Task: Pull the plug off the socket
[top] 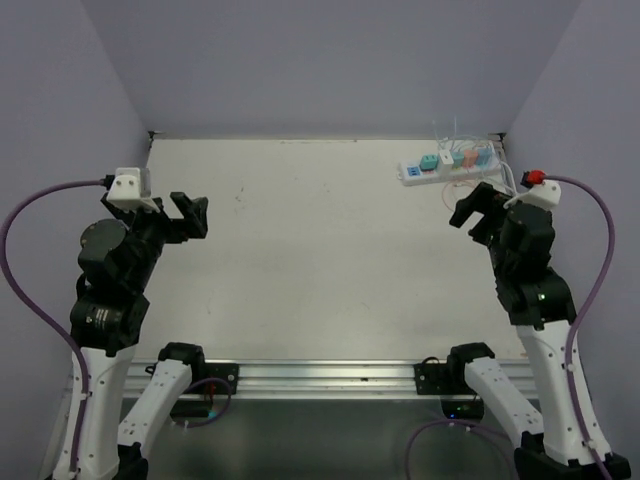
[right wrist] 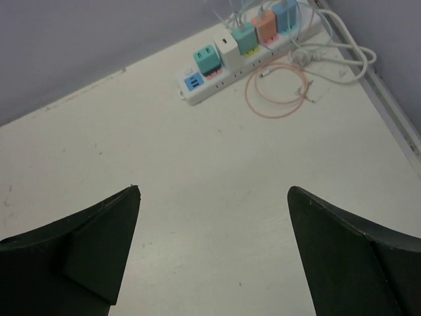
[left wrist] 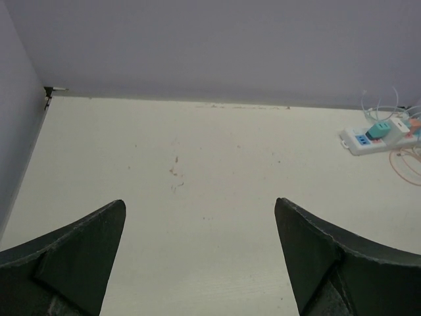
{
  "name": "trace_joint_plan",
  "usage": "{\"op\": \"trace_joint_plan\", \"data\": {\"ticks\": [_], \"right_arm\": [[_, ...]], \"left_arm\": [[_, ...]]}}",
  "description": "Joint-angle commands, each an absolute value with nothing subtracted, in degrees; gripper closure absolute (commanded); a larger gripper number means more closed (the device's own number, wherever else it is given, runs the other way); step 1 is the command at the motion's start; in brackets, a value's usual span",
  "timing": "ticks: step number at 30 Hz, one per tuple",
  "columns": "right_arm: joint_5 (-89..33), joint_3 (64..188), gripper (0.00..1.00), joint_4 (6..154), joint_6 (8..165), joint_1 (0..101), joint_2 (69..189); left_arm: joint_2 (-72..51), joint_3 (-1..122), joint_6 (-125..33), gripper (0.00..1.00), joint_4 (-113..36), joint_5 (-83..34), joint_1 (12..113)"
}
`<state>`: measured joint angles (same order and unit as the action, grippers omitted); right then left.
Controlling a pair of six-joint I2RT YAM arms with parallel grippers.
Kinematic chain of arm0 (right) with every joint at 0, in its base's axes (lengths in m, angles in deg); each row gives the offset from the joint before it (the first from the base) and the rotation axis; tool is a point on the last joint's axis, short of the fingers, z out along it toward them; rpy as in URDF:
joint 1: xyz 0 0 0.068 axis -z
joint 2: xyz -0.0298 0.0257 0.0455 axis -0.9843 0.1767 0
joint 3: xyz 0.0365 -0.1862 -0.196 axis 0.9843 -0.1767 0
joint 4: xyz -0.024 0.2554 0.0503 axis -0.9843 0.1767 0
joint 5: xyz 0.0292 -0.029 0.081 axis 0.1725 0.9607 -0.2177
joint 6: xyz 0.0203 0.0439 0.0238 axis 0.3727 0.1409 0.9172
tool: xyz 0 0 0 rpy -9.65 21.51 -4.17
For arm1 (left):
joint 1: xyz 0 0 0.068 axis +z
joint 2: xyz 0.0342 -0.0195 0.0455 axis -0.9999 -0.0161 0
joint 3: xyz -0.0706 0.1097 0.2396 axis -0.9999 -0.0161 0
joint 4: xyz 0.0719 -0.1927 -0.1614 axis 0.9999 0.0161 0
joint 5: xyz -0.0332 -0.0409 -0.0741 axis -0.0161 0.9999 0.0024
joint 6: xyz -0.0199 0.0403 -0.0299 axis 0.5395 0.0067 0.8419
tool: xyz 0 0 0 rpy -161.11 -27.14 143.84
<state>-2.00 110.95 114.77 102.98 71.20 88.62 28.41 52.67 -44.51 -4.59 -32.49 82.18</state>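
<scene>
The socket, a long white power strip (top: 412,173), lies at the table's far right; it also shows in the right wrist view (right wrist: 200,92) and the left wrist view (left wrist: 358,141). Several plugs stand in it in a row: teal (right wrist: 206,58), white (right wrist: 226,46), teal (right wrist: 243,37), orange (right wrist: 266,23) and blue (right wrist: 285,12). My right gripper (top: 478,212) (right wrist: 214,191) is open and empty, above the table a little short of the strip. My left gripper (top: 190,215) (left wrist: 200,210) is open and empty, far to the left.
A thin orange cable coil (right wrist: 279,89) and a looped white cord (right wrist: 339,56) lie on the table just in front of the strip. The table's right edge rail (right wrist: 395,112) and the purple walls close in beside and behind the strip.
</scene>
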Motion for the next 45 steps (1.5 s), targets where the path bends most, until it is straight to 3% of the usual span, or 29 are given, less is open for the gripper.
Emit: {"op": "trace_joint_plan", "data": {"ticks": [1,7,14,25,36,45], "right_arm": [[2.5,109.4,0.01,111.6,108.9,71.1,94.4],[1.3,108.6,0.01,103.5,115.6,71.1,108.5],[9.2,111.0,0.01,92.3,123.1,71.1,128.2],[16.8,132.6,0.01,88.6,126.5,69.7,158.9],[16.3,155.5,0.01,92.0,124.1,69.5,178.6],[18.0,164.2,0.01,99.3,127.7,69.5,186.0]], "left_arm": [[28.4,47.6,-43.0,0.0,-10.1,-33.9,81.9],[28.6,37.4,-43.1,0.0,-15.9,-35.9,81.9],[28.8,27.8,-41.4,0.0,-22.4,-40.0,80.9],[26.6,27.2,-42.0,0.0,-22.5,-43.1,80.6],[24.7,27.3,-42.0,0.0,-22.6,-41.9,80.6],[24.4,27.4,-42.2,0.0,-22.4,-42.0,80.6]]}}
